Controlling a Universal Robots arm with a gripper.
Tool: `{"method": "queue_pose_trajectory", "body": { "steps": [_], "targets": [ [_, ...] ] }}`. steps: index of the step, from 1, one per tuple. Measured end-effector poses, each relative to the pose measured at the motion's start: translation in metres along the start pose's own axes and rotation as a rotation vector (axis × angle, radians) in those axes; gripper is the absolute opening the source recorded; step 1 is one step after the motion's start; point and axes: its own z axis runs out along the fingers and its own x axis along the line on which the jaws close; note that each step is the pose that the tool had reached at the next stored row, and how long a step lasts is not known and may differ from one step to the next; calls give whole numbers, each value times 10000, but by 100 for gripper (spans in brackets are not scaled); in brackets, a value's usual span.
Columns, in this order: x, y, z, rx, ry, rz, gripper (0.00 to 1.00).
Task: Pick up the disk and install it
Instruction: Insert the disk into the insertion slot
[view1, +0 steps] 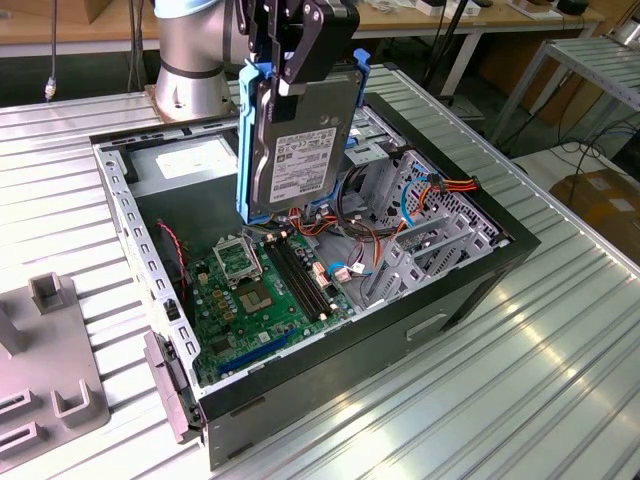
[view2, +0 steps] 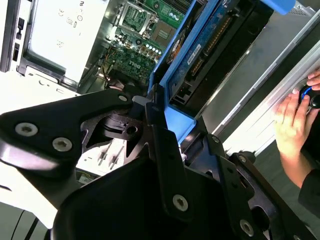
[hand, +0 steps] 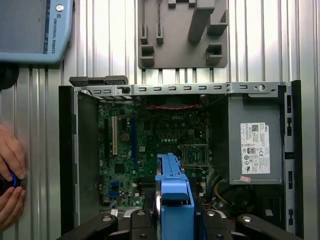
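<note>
Item one: the flat rectangular silver-grey metal disk (view1: 300, 150) with a white printed label, clipped in a bright blue plastic frame. We see it held upright on edge in the air over the open computer, its label turned towards the exterior view. In the second wrist view its underside (view2: 210, 40) runs away from the camera, and in the first wrist view its blue frame edge (hand: 172, 192) stands over the circuit board. The black jointed tool (view1: 283, 80) is clamped on the upper edge of the disk, its fingers pressed against both faces. Below we list the open black and grey metal computer case (view1: 400, 330), lying on its side with the green motherboard (view1: 260, 290) exposed. Inside it, towards the exterior view's left, sits a large grey box with a white sticker (view1: 180, 160), and towards the exterior view's right a perforated grey metal drive cage (view1: 420, 230) with coloured cables beside it. The case rests on a ribbed silver metal table (view1: 500, 400). A grey moulded fixture block (view1: 50, 380) lies on the table, apart from the case. A person's hand (view2: 290, 120) rests at the table's edge.
</note>
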Motion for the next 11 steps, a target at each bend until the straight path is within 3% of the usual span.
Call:
{"method": "queue_pose_trajectory", "body": {
  "steps": [3, 7, 11],
  "targets": [
    [26, -1, 4, -1, -1, -1, 37],
    [199, -12, 21, -10, 1, -2, 37],
    [234, -130, 42, -19, 1, -1, 37]
  ]
}}
